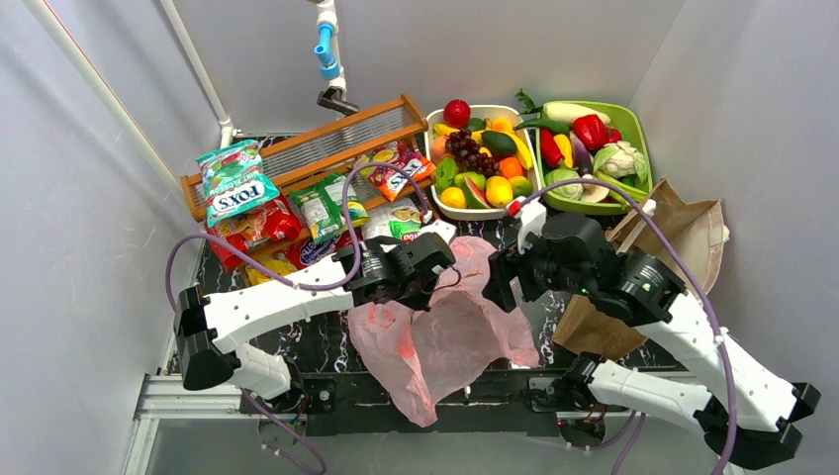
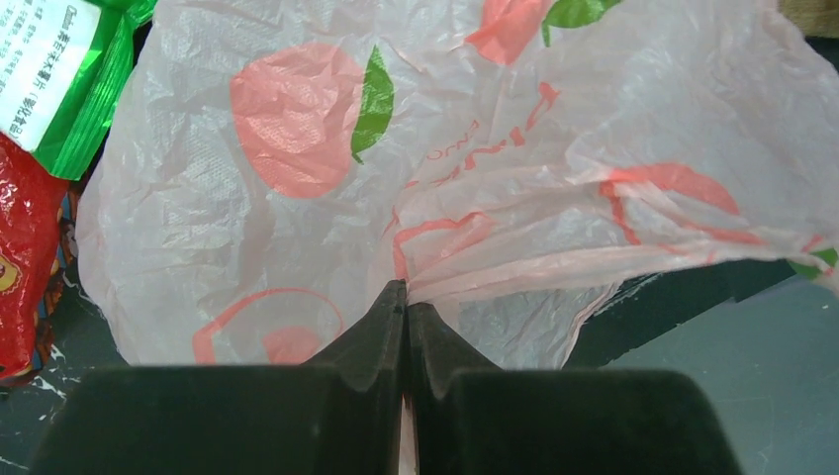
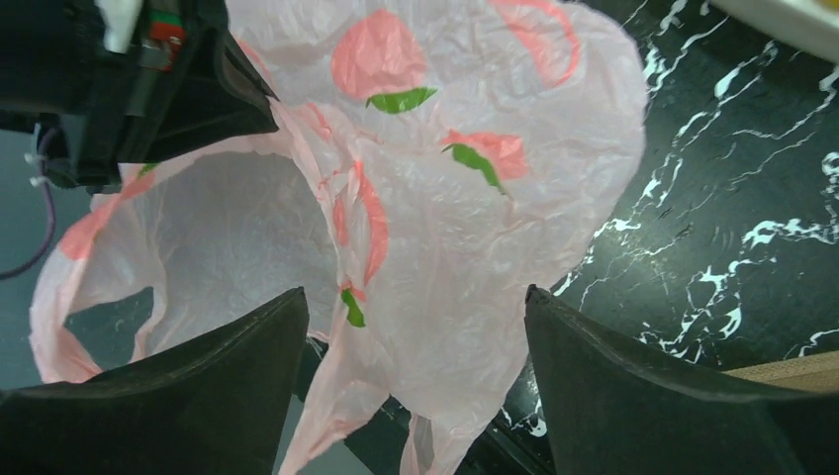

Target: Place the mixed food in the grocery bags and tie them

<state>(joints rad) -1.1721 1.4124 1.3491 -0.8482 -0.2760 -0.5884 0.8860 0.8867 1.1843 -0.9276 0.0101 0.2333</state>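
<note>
The bag-opening step is, by my reading, going on at the middle of the dark table (image 1: 322,346). The pink bag (image 1: 445,341) is lying crumpled there between the two arms, with nothing showing inside it. The brown paper bag (image 1: 683,233) is gaping open at the right. The snack packets (image 1: 237,188) are sitting at the far left and the toy fruit (image 1: 475,158) is filling the white basket (image 1: 428,139), so no food is looking bagged yet. The left tool (image 2: 406,297) is pinching a gathered fold of the pink bag's film, jaws pressed together. The right tool (image 3: 416,307) is standing wide, its fingers straddling the bag's rim and gripping nothing. Next it is probably needing to reach for the fruit in the white basket.
</note>
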